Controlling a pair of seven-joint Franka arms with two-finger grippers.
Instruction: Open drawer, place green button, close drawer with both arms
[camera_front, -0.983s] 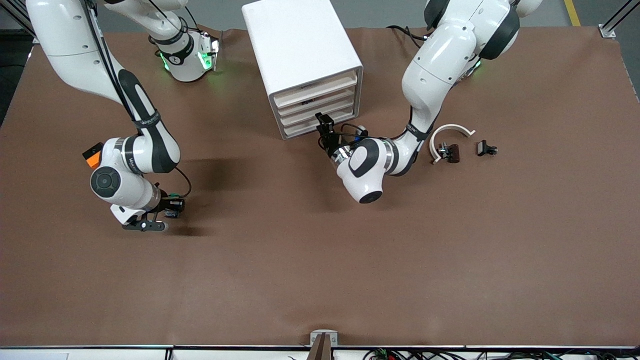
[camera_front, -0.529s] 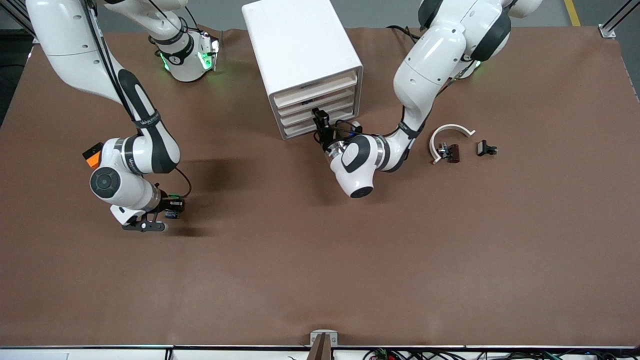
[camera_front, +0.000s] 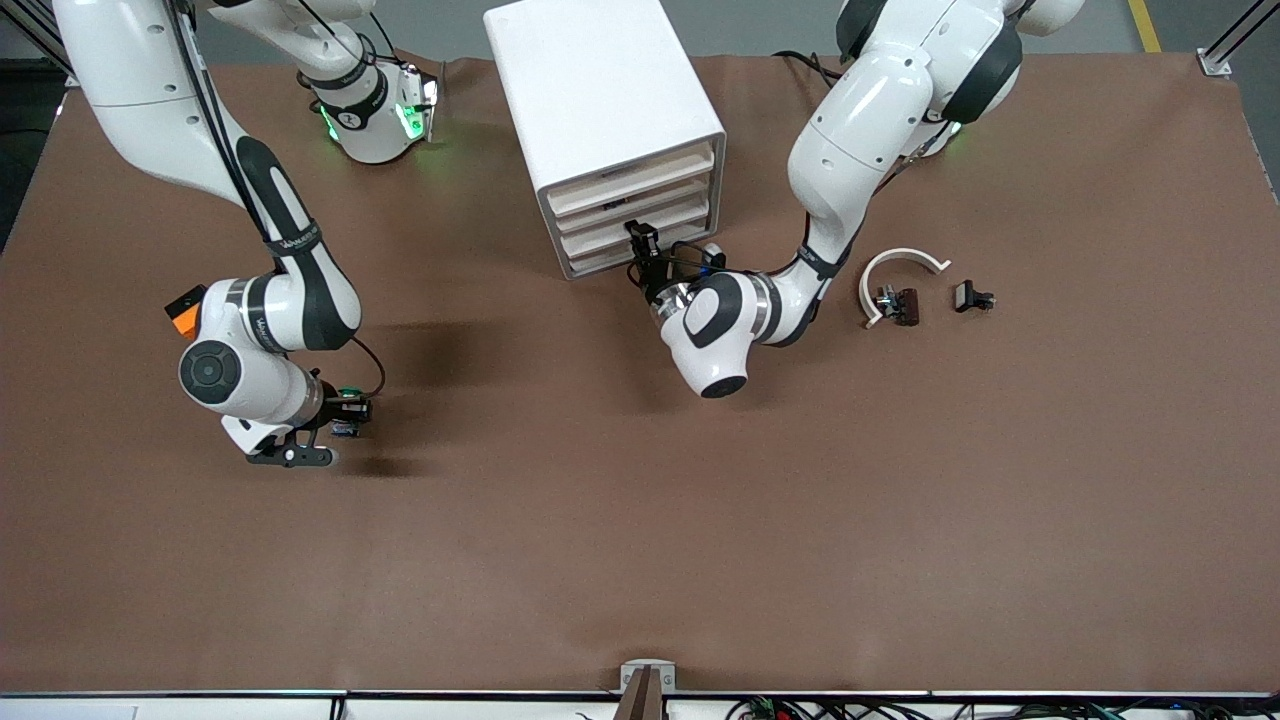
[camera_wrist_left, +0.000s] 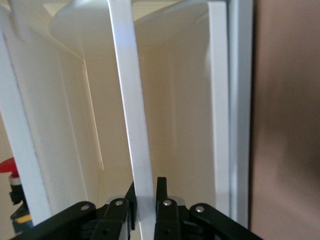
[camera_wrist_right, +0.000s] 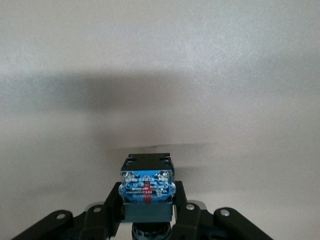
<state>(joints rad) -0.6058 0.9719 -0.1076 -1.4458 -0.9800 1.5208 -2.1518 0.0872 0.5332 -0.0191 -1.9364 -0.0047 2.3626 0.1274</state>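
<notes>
The white cabinet (camera_front: 600, 90) stands at the middle of the table near the robots' bases, with its four cream drawer fronts facing the front camera. My left gripper (camera_front: 640, 238) is at one of the lower drawers (camera_front: 675, 232). In the left wrist view its fingers (camera_wrist_left: 161, 192) are shut on a thin white edge of the drawer (camera_wrist_left: 127, 100). All drawers look closed. My right gripper (camera_front: 335, 425) hangs low over the table toward the right arm's end, shut on the button (camera_front: 346, 410). The right wrist view shows the button's bluish base (camera_wrist_right: 147, 187) between the jaws.
An orange cube (camera_front: 183, 312) lies beside the right arm's wrist. A white curved piece (camera_front: 900, 262) and two small black and brown clip parts (camera_front: 897, 303) (camera_front: 972, 297) lie toward the left arm's end. A red-capped part (camera_wrist_left: 7, 167) shows at the left wrist view's edge.
My left gripper was already at the cabinet's drawer front and has now closed on its edge. The right arm with the button has barely moved.
</notes>
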